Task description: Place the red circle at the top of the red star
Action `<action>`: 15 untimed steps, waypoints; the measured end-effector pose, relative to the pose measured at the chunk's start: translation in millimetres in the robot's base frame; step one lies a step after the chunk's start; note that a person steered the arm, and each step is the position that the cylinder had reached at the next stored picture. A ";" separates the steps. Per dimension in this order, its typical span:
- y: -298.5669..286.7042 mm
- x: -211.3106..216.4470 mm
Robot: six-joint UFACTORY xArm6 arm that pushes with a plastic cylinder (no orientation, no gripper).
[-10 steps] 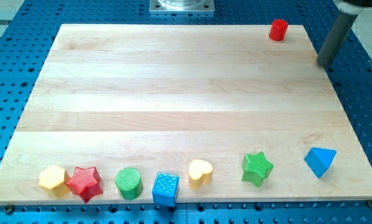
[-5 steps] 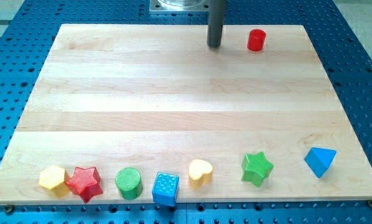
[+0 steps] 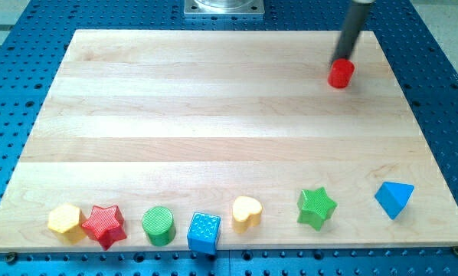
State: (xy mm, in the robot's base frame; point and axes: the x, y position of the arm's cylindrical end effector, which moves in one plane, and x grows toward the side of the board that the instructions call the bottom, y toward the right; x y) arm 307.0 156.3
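The red circle (image 3: pixel 341 73) is a small red cylinder near the board's top right. My tip (image 3: pixel 342 60) stands right behind it, at its upper edge, touching or nearly touching it. The red star (image 3: pixel 103 225) lies far away at the view's bottom left, between a yellow hexagon-like block (image 3: pixel 65 219) and a green circle (image 3: pixel 158 225).
Along the bottom edge of the wooden board (image 3: pixel 214 115) also lie a blue cube (image 3: pixel 204 232), a yellow heart (image 3: pixel 246 212), a green star (image 3: pixel 316 207) and a blue triangle (image 3: pixel 394 198). A grey metal mount (image 3: pixel 224 7) sits at the top centre.
The red circle went left along the top edge, then down and to the right. My tip swung from the right edge to the top centre, then back right to just behind the circle.
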 end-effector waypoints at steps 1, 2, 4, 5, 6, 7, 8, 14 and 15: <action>-97.8 53.2; -49.6 1.5; 48.1 18.4; 3.9 56.6; 6.1 77.5; 30.7 84.9; -12.6 117.1; -253.6 150.1; -257.4 109.8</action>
State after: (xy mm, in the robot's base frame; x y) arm 416.8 -101.1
